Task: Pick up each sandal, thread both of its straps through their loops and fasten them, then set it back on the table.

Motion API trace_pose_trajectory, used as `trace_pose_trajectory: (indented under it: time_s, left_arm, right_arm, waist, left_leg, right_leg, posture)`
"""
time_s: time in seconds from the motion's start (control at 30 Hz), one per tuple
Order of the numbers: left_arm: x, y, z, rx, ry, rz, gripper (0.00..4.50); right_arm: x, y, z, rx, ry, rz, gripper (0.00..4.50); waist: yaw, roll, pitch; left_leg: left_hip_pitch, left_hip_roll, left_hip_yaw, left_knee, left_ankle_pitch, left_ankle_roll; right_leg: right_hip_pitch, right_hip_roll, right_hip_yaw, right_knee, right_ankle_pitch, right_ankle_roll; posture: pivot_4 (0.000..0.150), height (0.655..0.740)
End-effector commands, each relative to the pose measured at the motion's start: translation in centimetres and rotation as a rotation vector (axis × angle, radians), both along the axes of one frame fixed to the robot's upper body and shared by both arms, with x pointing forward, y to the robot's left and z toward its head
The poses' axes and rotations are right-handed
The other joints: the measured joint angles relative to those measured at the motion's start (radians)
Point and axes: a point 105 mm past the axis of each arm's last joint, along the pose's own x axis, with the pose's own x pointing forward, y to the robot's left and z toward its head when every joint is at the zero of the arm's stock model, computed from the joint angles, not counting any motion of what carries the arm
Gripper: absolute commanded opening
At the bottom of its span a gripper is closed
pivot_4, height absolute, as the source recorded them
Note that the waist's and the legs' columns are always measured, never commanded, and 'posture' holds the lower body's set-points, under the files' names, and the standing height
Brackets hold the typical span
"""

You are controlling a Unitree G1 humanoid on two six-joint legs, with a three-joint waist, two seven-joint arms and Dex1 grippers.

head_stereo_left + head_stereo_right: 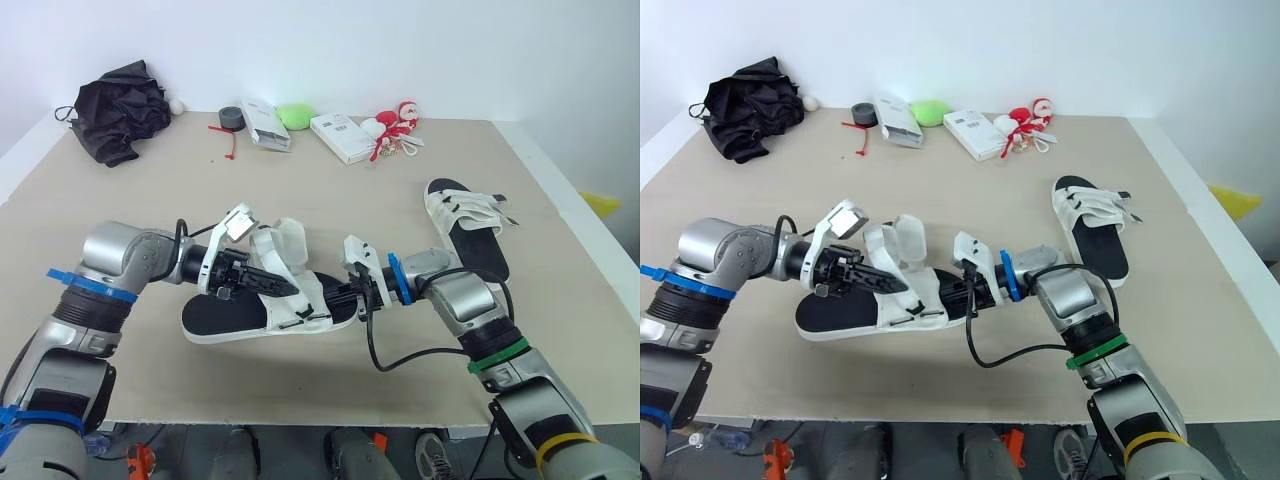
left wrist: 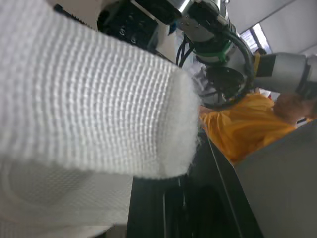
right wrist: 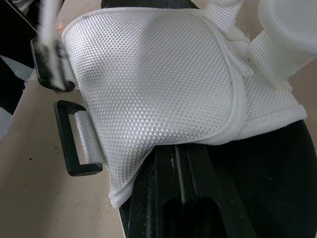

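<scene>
Nearest, at 6 o'clock on the table point(image 1: 330, 205), a sandal point(image 1: 240, 318) lies on its white sole, heel toward 9 o'clock. The left gripper point(image 1: 292, 288) reaches over it from 9 o'clock. Its fingers point(image 1: 880, 278) are drawn together into one point above the footbed, and a loose white strap point(image 1: 283, 243) arches up and over them. In the left wrist view that strap sits right against the camera. The right gripper point(image 1: 352, 296) comes in from 3 o'clock at the toe end. Its fingers point(image 3: 171, 208) are closed side by side with only a thin line between them, lying along the footbed with their tips under the front white flap point(image 3: 158, 79). A black loop point(image 3: 74, 141) sticks out from the flap's edge, above the table.

Farther off, at 3 o'clock, a second sandal point(image 1: 470, 232) lies flat with its straps spread. Along the far edge, from 10 to 1 o'clock, are a black cloth point(image 1: 122, 108), a tape roll point(image 1: 231, 117), a white box point(image 1: 265, 125), a green lump point(image 1: 295, 116), another box point(image 1: 341, 137) and a red-and-white toy point(image 1: 394, 126).
</scene>
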Motion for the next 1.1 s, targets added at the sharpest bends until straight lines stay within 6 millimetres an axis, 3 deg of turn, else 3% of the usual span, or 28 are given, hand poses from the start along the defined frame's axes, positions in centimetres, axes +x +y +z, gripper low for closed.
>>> trace_pose_trajectory:
  time_s: [0.03,0.43,0.6,0.7,1.1]
  left_arm:
    - [-1.3,0.5,0.9,-0.018,0.028,-0.055,0.1]
    - [-0.9,0.6,0.5,0.014,-0.004,-0.036,0.1]
    - [0.1,-0.1,3.7,-0.157,0.06,0.002,0.1]
    - [0.7,0.0,4.5,-0.2,0.081,0.031,0.1]
    - [0.0,1.0,2.1,-0.081,0.077,0.025,0.1]
  right_arm:
    - [0.0,-0.8,-2.3,-0.067,0.055,-0.052,0.0]
    - [0.0,-0.7,-2.1,-0.059,0.054,-0.054,0.0]
    - [0.0,-0.6,-2.2,-0.064,0.055,-0.054,0.0]
    - [0.0,-0.7,-2.8,-0.094,0.045,-0.052,0.0]
    - [0.5,-1.1,-3.6,-0.154,0.017,-0.071,0.0]
  waist:
    - [0.0,0.0,0.0]
    - [0.0,0.0,0.0]
    - [0.0,0.0,0.0]
    - [-0.001,0.0,0.0]
    - [-0.003,0.0,0.0]
  left_leg:
    - [0.0,0.0,0.0,0.0,0.0,0.0]
    - [0.0,0.0,-0.001,0.0,0.0,0.001]
    - [0.0,0.0,-0.001,0.001,0.001,0.001]
    - [0.0,0.0,-0.002,0.002,0.001,0.001]
    - [0.002,0.0,-0.003,0.002,0.004,0.002]
  right_leg:
    - [0.0,0.0,0.0,0.0,0.0,0.0]
    - [0.0,0.0,-0.001,0.0,0.0,-0.001]
    - [0.0,0.0,-0.001,0.001,0.0,-0.001]
    - [0.0,0.0,-0.002,0.001,0.001,0.0]
    - [0.002,0.001,-0.002,0.001,0.004,-0.002]
  posture:
    - [0.15,0.738]
    - [0.15,0.738]
    - [0.15,0.738]
    - [0.15,0.738]
    - [0.15,0.738]
